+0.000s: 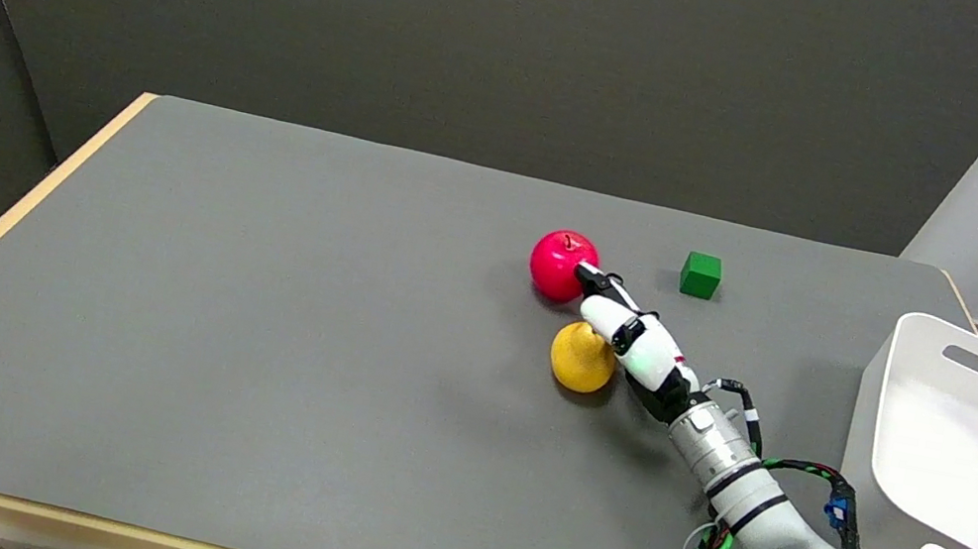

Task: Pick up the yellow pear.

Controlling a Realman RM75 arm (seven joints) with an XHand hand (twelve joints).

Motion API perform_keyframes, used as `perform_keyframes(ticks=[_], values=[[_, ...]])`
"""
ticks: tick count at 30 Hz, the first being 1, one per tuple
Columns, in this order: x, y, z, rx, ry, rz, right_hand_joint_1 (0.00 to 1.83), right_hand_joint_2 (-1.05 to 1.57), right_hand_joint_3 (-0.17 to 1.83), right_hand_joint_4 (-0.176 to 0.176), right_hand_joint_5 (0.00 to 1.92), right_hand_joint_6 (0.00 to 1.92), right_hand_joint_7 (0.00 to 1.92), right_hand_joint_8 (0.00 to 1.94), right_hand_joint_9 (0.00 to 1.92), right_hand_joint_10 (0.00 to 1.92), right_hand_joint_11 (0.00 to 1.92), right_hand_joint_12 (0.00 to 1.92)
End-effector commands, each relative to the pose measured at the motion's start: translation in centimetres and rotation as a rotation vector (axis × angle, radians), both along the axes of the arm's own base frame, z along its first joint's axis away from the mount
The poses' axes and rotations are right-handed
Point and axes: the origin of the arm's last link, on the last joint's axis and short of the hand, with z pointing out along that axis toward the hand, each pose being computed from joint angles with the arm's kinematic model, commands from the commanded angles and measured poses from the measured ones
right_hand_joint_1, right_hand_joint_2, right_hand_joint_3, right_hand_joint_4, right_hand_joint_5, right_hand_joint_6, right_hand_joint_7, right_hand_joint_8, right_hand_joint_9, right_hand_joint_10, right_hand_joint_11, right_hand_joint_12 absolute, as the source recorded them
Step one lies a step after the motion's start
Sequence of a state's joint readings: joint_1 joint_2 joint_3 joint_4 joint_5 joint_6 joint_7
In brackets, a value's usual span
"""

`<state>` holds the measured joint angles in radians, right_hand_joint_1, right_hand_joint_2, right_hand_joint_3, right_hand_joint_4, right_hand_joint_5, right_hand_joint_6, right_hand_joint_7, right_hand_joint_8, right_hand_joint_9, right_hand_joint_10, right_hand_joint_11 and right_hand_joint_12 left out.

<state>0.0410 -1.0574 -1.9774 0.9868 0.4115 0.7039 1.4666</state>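
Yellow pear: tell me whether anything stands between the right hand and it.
Nothing visible does. The right hand is already over the pear, covering its upper right side. The red apple sits just beyond, by the fingertips; whether they touch it is unclear.

The counter [239,321] has a matt grey top with a pale wood-look edge, the red apple [558,262] and yellow pear [580,359] look smooth and slightly glossy, perhaps plastic, and the white bin [966,479] is smooth plastic.
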Motion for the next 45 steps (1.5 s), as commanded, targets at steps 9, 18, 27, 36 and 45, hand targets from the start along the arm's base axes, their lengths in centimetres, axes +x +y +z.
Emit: perform_keyframes(ticks=[9, 18, 27, 36, 45], values=[[-0.22, 0.4, -0.6, 0.039, 0.018, 0.022, 0.24, 0.66, 0.99, -0.05, 0.05, 0.29, 0.04, 0.1, 0.0, 0.12, 0.0, 0.04], [-0.23, 0.4, -0.6, 0.039, 0.021, 0.022, 0.25, 0.64, 0.97, -0.047, 0.05, 0.3, 0.04, 0.1, 0.0, 0.12, 0.0, 0.06], [-0.33, 0.35, -0.66, 0.048, 0.061, 0.02, 0.18, 0.7, 0.83, -0.017, 0.21, 0.41, 0.18, 0.26, 0.07, 0.62, 0.0, 0.88], [-0.34, 0.24, -0.73, 0.058, 0.089, 0.022, 0.25, 0.62, 0.97, -0.024, 0.23, 0.51, 0.23, 0.37, 0.12, 0.68, 0.0, 0.97], [-0.26, -0.15, -0.94, 0.078, 0.132, 0.02, 0.42, 0.61, 0.96, -0.019, 0.22, 0.5, 0.22, 0.38, 0.11, 0.68, 0.0, 0.92]])
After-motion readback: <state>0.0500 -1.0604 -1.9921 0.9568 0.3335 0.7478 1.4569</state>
